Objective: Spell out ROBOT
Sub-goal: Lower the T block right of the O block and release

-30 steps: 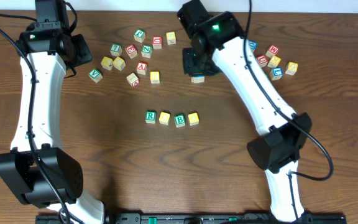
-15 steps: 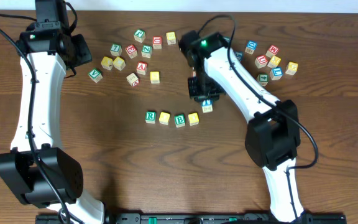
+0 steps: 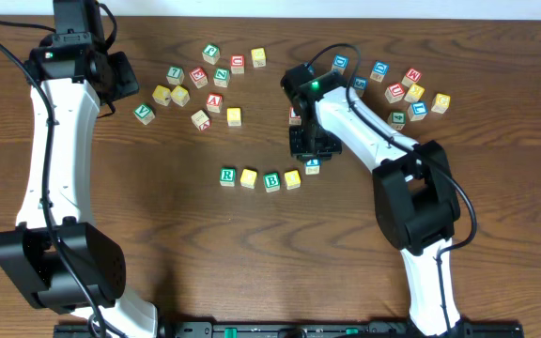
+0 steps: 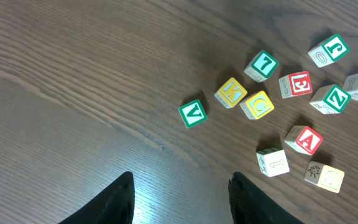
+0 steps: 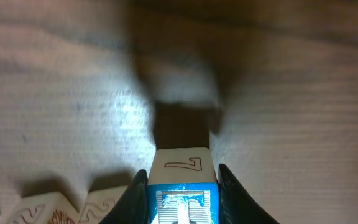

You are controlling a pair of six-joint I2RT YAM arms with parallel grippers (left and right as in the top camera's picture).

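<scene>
Blue T cube (image 3: 313,166) is clenched in the right hand (image 5: 183,194), just beyond the far end of the row begun by the green R cube (image 3: 227,176): R, a yellow-topped cube (image 3: 249,177), the green B cube (image 3: 271,180), a second yellow-topped cube (image 3: 292,178). The left hand (image 4: 179,200) is spread open and empty over the bench (image 4: 73,93), well apart from the R cube.

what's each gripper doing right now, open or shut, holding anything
left gripper: open, nothing between the jaws.
right gripper: shut on the blue T cube.
</scene>
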